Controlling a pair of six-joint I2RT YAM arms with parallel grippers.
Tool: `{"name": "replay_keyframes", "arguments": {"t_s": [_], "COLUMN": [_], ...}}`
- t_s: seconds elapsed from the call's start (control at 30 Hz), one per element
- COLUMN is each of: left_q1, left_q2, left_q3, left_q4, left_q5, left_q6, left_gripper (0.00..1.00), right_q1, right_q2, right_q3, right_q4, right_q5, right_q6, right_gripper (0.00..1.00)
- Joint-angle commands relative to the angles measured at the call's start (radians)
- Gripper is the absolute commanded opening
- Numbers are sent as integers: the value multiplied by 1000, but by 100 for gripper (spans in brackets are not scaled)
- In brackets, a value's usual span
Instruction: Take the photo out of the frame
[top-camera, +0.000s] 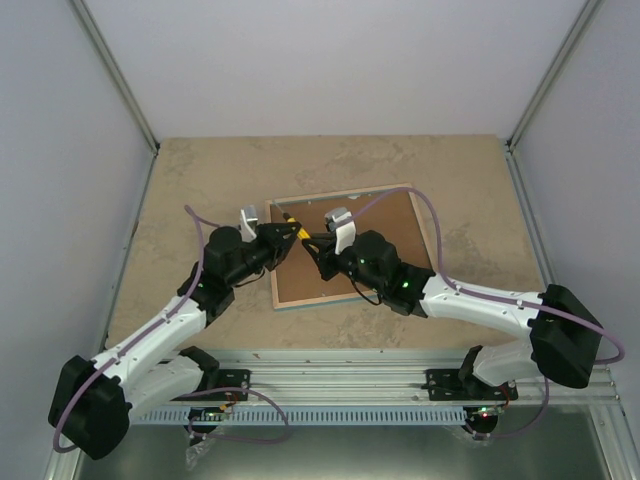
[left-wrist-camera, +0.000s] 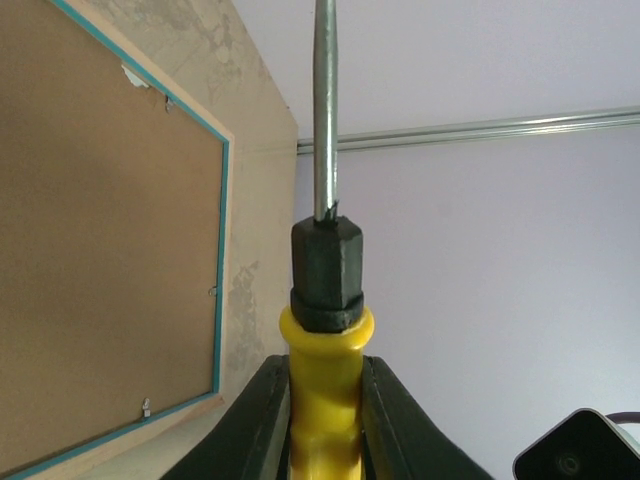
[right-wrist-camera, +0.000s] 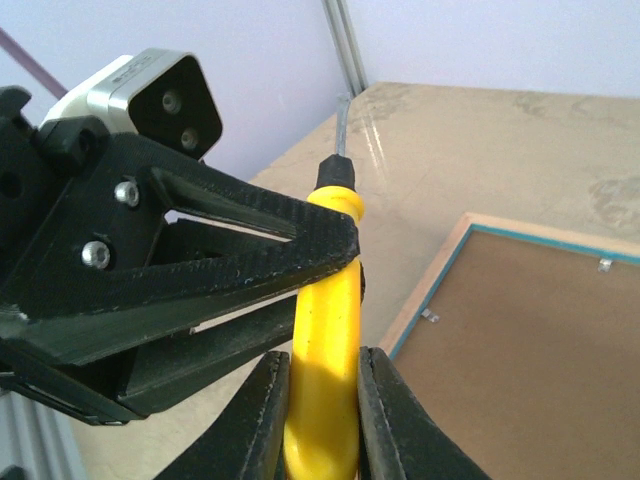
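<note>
The frame (top-camera: 395, 225) lies back-up in the middle of the table (top-camera: 200, 190), with its brown board showing and the photo hidden. Above its left side, near the far corner, both arms meet on a yellow-handled screwdriver (top-camera: 290, 222). The left gripper (left-wrist-camera: 325, 405) and the right gripper (right-wrist-camera: 322, 400) each have their jaws clamped on the handle.

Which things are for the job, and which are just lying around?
For the job: frame, lying back up; screwdriver, gripped by left tool and right tool; photo not in view.
Just there: table.
</note>
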Motion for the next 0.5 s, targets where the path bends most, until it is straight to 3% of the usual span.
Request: {"name": "replay_keyframes", "arguments": {"t_s": [0.0, 0.13, 0.23, 0.47], "left_q1": [-4, -4, 0, 17], "left_q2": [-37, -73, -92, -63], "left_q3": [-17, -19, -19, -24], "left_q4": [53, 23, 14, 37], "left_q5": [6, -33, -47, -14], "left_q6": [-28, -23, -23, -44], "left_gripper": [23, 41, 48, 51], "right_q1": [4, 4, 3, 3], "right_q2": [-15, -51, -80, -119], "right_q3": [11, 7, -3, -23], "right_q4": [-4, -44, -77, -99], "right_q5": [-12, -27, -44, -74], "right_q6": [-17, -45, -59, -77], "right_gripper": [1, 1, 1, 1]}}
